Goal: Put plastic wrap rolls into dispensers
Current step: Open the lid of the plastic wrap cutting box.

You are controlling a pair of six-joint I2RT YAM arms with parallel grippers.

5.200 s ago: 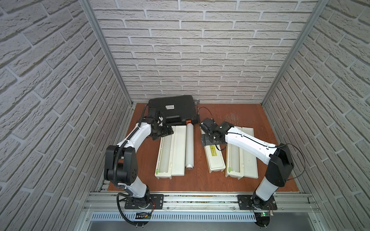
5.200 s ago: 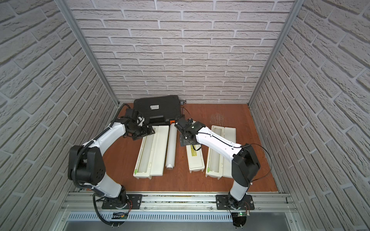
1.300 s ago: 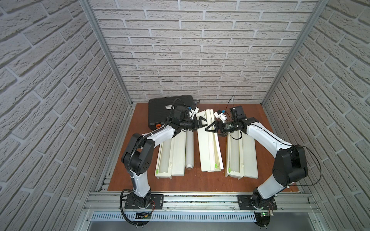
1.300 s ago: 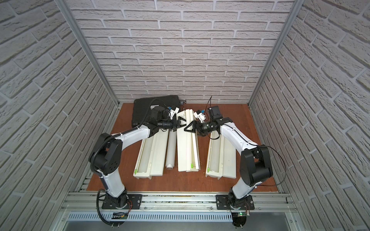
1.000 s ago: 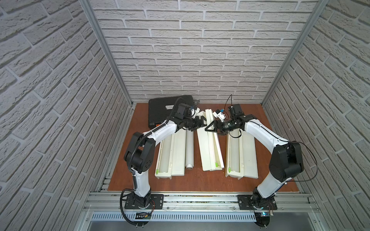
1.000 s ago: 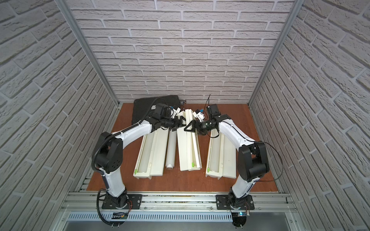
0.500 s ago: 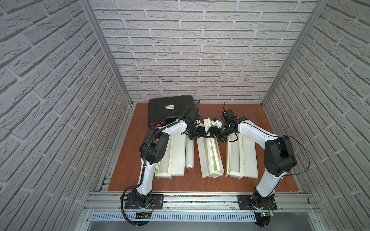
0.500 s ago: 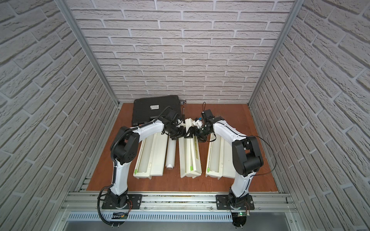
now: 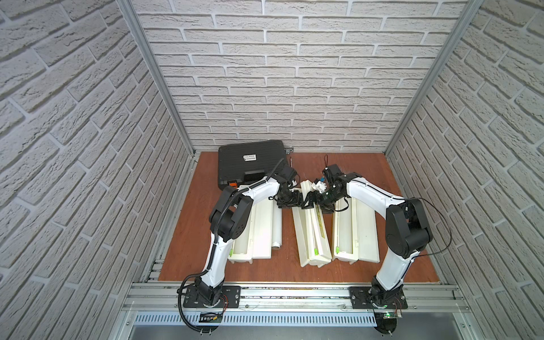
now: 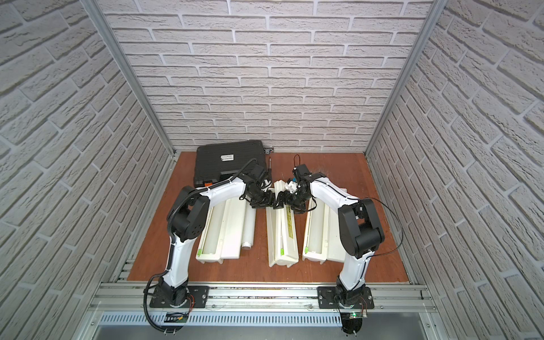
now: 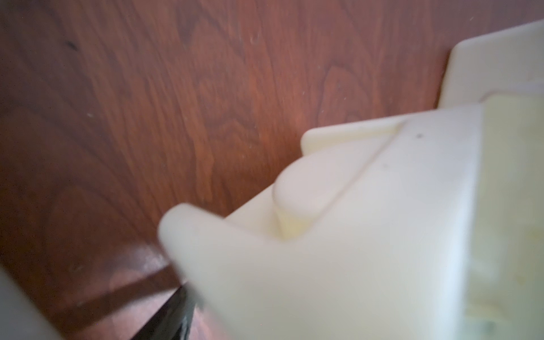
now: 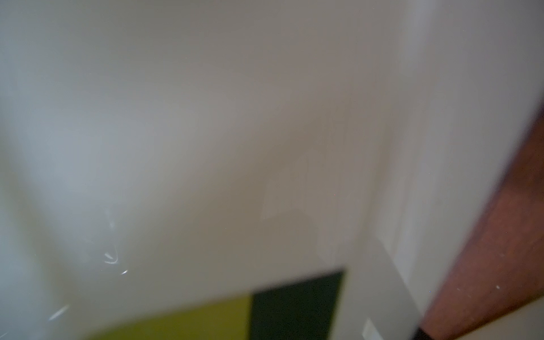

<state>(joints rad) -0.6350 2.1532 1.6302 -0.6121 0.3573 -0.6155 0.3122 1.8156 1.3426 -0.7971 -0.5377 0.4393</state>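
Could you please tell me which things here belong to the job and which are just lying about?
Job: loose roll, left dispenser, middle dispenser, right dispenser.
Lying about: black case.

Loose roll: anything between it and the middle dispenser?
Nothing on the table between roll and dispenser. But the left claw and right claw sit at the dispenser's far end, and its lid looks only half open.

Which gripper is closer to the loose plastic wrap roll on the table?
Left. The left gripper sits beside the far end of the loose roll; the right gripper is farther off, across the middle dispenser.
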